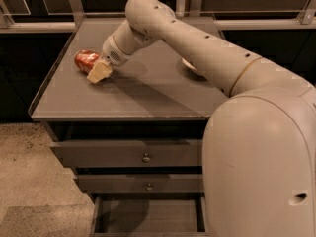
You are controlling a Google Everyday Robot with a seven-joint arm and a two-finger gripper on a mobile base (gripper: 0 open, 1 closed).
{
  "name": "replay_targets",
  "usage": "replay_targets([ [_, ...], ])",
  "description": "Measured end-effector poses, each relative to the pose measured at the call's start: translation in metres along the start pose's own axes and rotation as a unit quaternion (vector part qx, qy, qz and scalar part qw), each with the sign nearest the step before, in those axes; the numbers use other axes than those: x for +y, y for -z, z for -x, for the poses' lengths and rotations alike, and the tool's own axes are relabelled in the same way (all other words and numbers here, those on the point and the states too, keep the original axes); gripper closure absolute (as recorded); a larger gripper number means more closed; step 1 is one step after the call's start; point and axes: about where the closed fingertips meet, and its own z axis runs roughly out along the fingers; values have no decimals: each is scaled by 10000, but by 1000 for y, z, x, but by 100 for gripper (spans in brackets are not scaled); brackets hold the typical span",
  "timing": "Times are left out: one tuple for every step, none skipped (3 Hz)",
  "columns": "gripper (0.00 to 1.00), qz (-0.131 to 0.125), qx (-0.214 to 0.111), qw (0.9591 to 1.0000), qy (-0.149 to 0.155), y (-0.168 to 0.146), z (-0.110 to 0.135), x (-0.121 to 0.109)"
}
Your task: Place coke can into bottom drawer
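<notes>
A small red aluminium coke can (86,60) is seen lying on its side at the left of a flat grey cabinet top (148,95). The cream-coloured gripper (98,73) of a pale robot arm (197,48) is placed against the can's near right end, touching it. How far it is open cannot be told. Below, the shallow dark bottom drawer (148,216) is pulled out, under two wider drawers (113,154) with round metal knobs.

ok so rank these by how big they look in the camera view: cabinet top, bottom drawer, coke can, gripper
1. cabinet top
2. bottom drawer, open, partly cut off
3. coke can and gripper, right at it on the top's left: alike, unranked
</notes>
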Motion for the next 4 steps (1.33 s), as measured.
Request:
replay_targets([
  [100,134,-2,9999,94,1,3,4],
  [100,336,-85,9992,193,41,11,16],
  [100,434,-118,9990,39,99,14,45],
  [100,440,-192,9982,-347,158,8,85],
])
